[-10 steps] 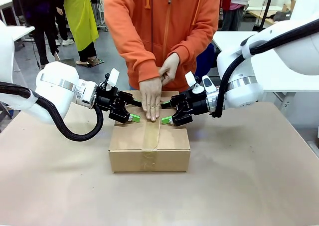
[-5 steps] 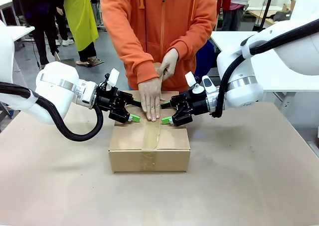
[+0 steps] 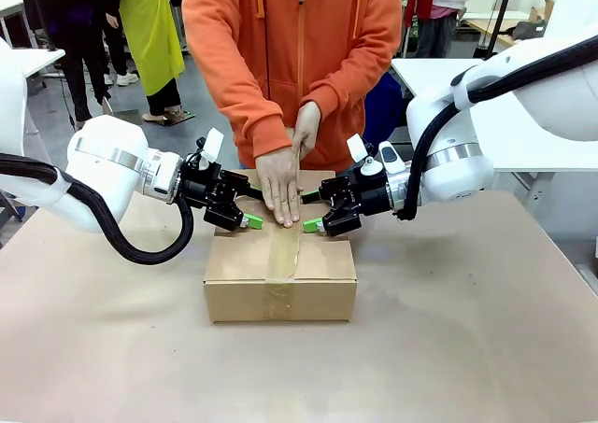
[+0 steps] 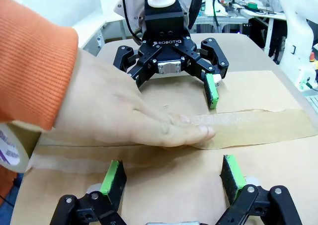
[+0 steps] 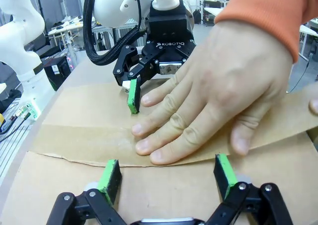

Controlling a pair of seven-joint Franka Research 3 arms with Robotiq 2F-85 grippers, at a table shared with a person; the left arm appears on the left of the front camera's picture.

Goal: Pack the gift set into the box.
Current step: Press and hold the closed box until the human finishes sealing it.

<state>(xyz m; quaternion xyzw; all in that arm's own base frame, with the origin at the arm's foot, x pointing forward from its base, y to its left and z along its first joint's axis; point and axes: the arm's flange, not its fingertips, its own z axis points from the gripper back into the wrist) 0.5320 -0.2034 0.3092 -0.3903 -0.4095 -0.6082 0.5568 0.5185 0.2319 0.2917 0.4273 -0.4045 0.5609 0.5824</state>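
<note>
The box sits shut in the middle of the table, a strip of clear tape running along its top seam. A person's flat hand presses the tape at the far end of the lid. My left gripper is open, its green pads resting on the left flap. Facing it, my right gripper is open too, with its pads on the right flap. The hand lies between the two grippers. The gift set is hidden.
The person in an orange hoodie stands at the far edge, the other hand raised behind the box. A tape roll shows beside the sleeve. A white table stands at the back right.
The person's flat hand and the other hand have stayed about where they were. Both grippers have stayed in place.
</note>
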